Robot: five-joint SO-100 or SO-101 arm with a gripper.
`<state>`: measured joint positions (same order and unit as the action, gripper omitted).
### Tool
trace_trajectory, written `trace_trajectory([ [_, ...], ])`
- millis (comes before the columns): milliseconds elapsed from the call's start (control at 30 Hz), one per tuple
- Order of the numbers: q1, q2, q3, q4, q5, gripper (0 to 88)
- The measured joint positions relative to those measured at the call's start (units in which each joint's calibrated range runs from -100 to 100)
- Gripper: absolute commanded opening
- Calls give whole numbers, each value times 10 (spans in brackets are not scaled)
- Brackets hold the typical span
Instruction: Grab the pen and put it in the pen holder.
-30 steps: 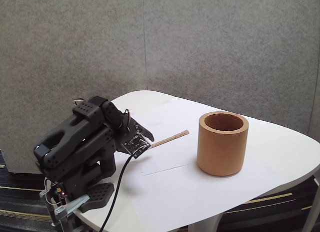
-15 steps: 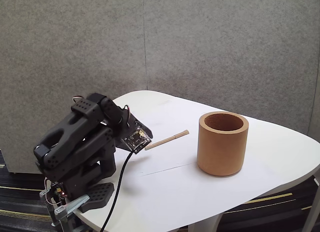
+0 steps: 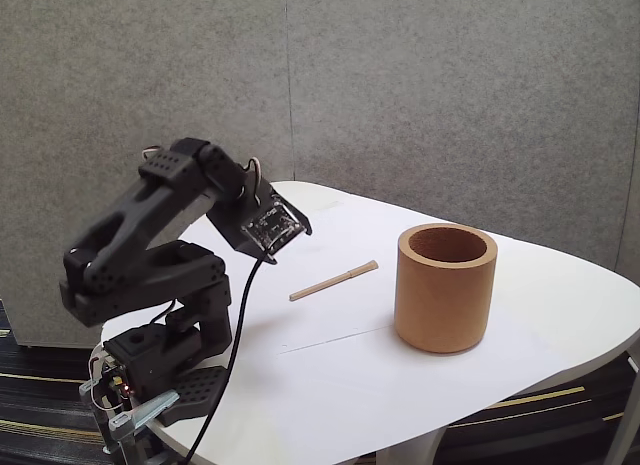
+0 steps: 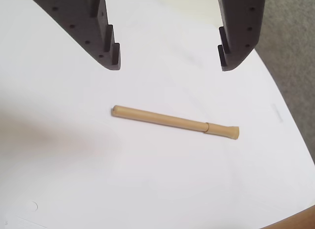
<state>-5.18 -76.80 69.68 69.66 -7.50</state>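
Two fingers of the gripper (image 4: pixel 169 59) show at the top of the wrist view, spread wide apart with nothing between them — so we'd call it open and empty. Just below them the pen (image 4: pixel 175 122) lies flat on the white table (image 4: pixel 74 155), running roughly left to right with a slight downward tilt toward the right, and not touching either finger. From the fixed view we can see the pen (image 3: pixel 333 281) lying on the table (image 3: pixel 560 285) between the arm and the pen holder (image 3: pixel 446 287), clearly apart from both. The pen holder stands upright to the right of the pen, open mouth up, and we can't see anything inside it from this angle. The arm's head (image 3: pixel 262 225) hangs up off the table, left of the pen — a black cable (image 3: pixel 232 355) drops down from it toward the base.
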Motion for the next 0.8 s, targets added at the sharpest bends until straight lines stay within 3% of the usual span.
trace_trajectory([
  [400, 15, 400, -351, 3, 0, 279],
  [633, 27, 540, -436, -7, -1, 278],
  [800, 19, 614, -483, -29, -55, 278],
])
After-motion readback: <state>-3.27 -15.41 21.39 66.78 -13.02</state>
